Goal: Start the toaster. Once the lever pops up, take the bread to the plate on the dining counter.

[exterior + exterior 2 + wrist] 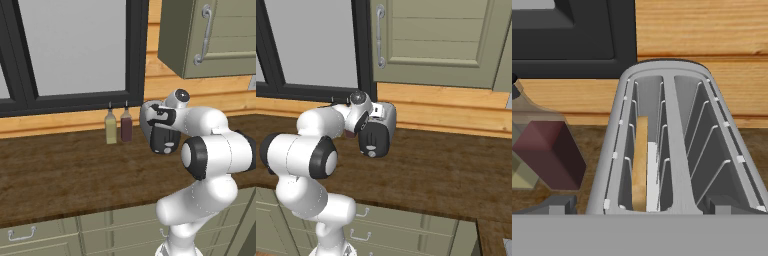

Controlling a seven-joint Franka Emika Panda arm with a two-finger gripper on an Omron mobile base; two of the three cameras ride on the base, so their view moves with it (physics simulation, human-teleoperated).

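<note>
A silver toaster (672, 150) with a dark end face stands on the wood counter by the back wall, also seen at toaster (378, 131) and toaster (161, 131), partly behind my arm. The bread (641, 165), a tan slice seen edge-on, stands sunk in its left slot; the right slot holds nothing. My gripper (641, 205) hovers just above the near end of the toaster, open, its fingertips (559, 204) wide apart with nothing between them. The plate and the dining counter are out of view.
Two bottles, one pale yellow (110, 128) and one dark red (126, 125), stand left of the toaster against the wall. A dark-framed window (75, 50) is behind and a wall cabinet (210, 35) hangs above right. The counter (60, 175) has handled drawers below.
</note>
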